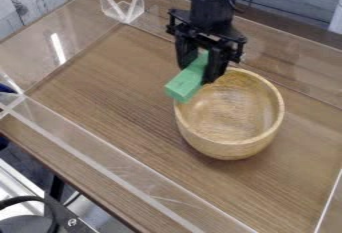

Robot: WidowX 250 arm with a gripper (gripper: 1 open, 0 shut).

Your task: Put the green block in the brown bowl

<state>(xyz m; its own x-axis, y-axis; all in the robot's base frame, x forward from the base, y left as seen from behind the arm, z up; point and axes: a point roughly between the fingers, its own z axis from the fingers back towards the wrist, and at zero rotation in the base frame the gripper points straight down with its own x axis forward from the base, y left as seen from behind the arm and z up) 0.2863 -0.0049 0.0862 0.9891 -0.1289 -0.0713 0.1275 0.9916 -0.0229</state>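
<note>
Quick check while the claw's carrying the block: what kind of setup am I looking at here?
Probably a lab test bench, not a home: a wood-grain tabletop fenced by clear acrylic walls, holding only a wooden bowl and the green block in the claw.

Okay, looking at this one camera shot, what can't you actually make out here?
- Gripper: its fingertips sit against the green block, so the exact contact is hidden.
- Arm: cut off by the top edge of the picture.
- Brown bowl: part of its far rim is covered by the block and gripper; the camera view cannot settle how high the block hangs over it.
- Table: right and bottom parts run out of frame.
</note>
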